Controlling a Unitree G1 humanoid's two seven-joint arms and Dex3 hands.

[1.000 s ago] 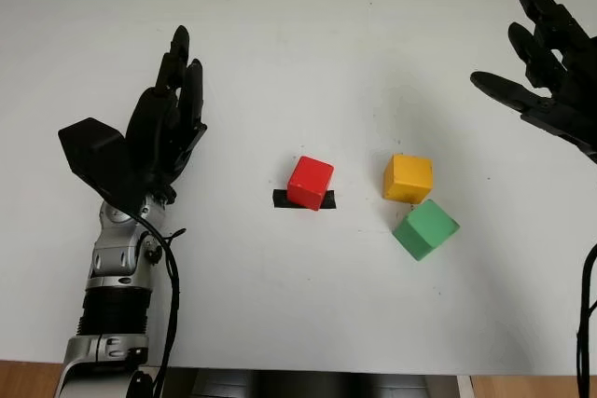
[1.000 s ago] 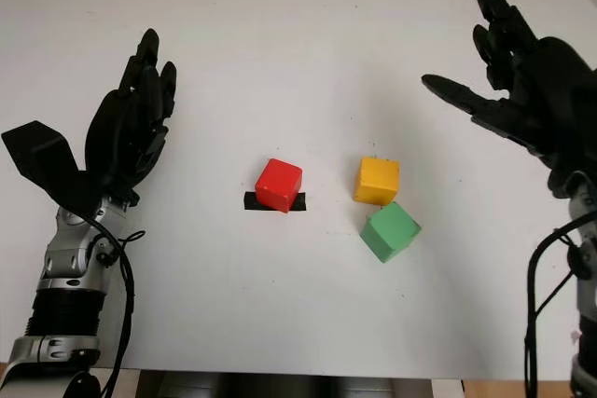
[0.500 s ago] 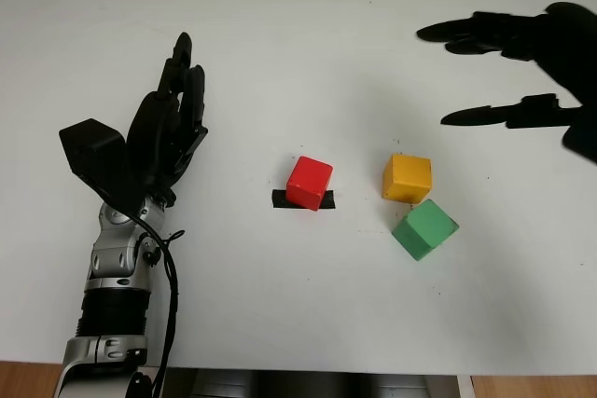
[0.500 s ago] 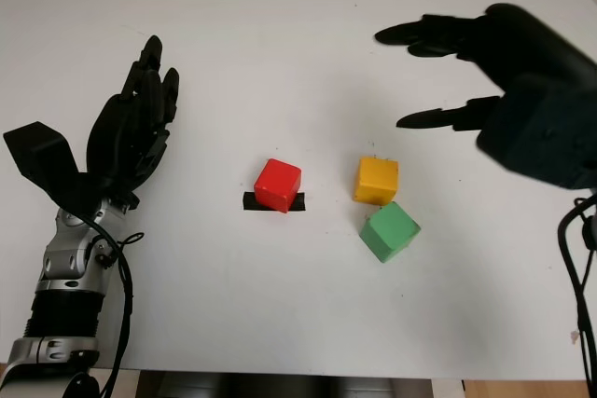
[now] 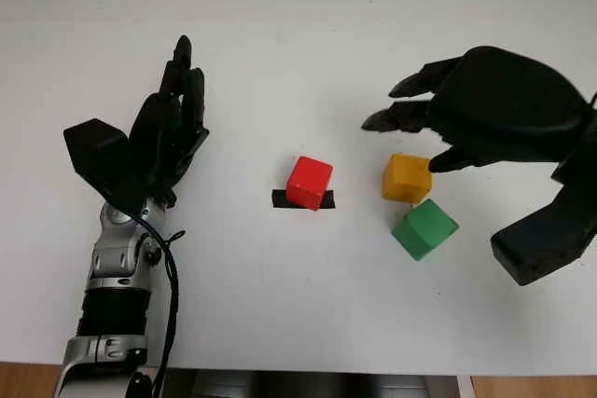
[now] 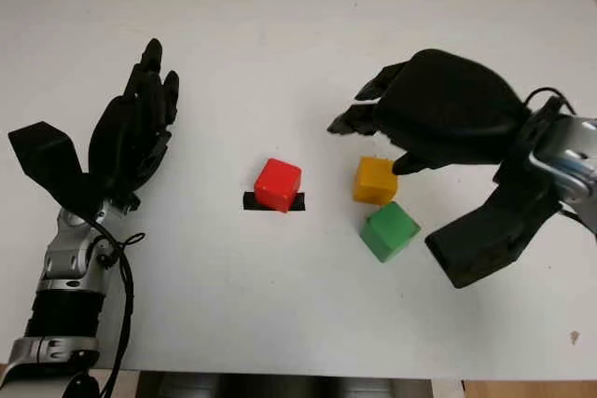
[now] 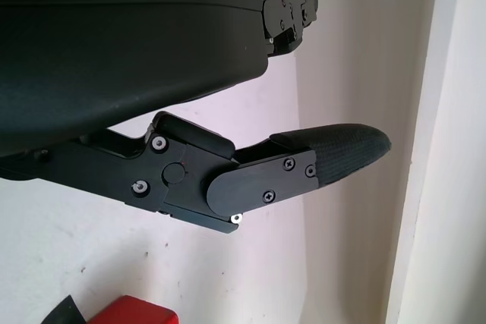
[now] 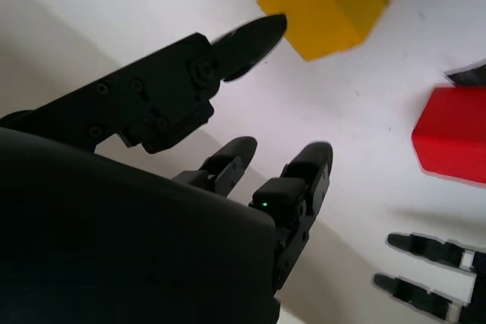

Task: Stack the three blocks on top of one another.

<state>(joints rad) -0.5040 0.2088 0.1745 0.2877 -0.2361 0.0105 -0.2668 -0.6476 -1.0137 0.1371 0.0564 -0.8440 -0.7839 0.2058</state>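
A red block [image 5: 310,182] sits mid-table on a strip of black tape [image 5: 279,199]. To its right is a yellow block [image 5: 407,178], with a green block [image 5: 424,228] touching its near right corner. My right hand [image 5: 407,137] hovers open just above and behind the yellow block. Its thumb tip [image 8: 260,33] is close to the yellow block [image 8: 326,5] and its other fingers reach toward the red block [image 8: 456,134]. My left hand [image 5: 173,114] is held open at the table's left, apart from the blocks. The red block [image 7: 133,312] also peeks into the left wrist view.
The white table [image 5: 298,305] ends at a front edge near my body. A pale wall [image 7: 448,149] runs behind the table's far edge.
My right hand has swung in from the far right and dropped down over the yellow block. The left hand and all three blocks have stayed put.
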